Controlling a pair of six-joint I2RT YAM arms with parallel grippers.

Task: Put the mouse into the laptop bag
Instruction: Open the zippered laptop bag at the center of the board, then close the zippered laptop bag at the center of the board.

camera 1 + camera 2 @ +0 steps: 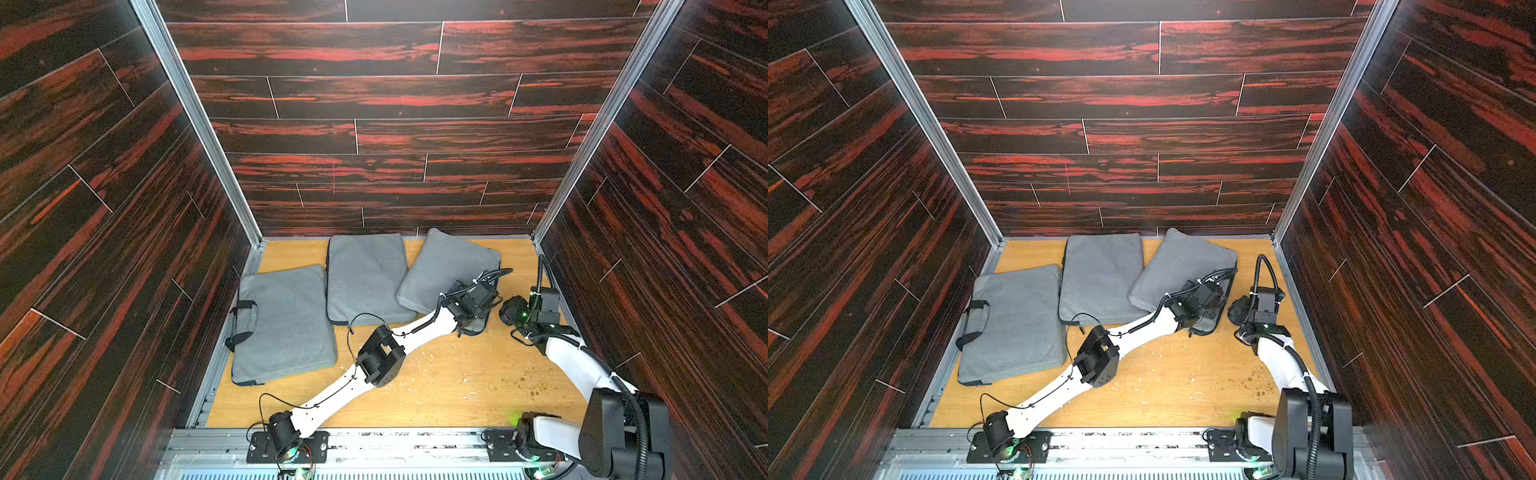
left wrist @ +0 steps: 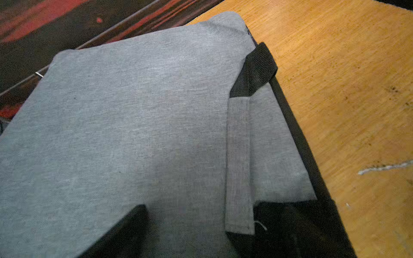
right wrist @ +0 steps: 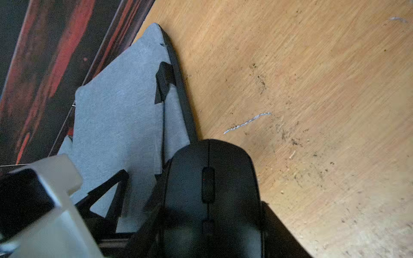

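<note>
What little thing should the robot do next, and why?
Probably close the left gripper on the grey handle and lift that bag edge: its jaws straddle the handle, the right gripper holds the mouse beside it, and no opening shows yet.

1. Three grey bags lie on the wooden counter [image 1: 1175,386]: left bag [image 1: 1013,324], middle bag [image 1: 1100,278], right bag [image 1: 1179,266].
2. The left claw [image 1: 1204,322] sits at the right bag's near edge.
3. The right claw [image 1: 1245,311] grips a black mouse [image 1: 1234,311] just beside that bag.
</note>
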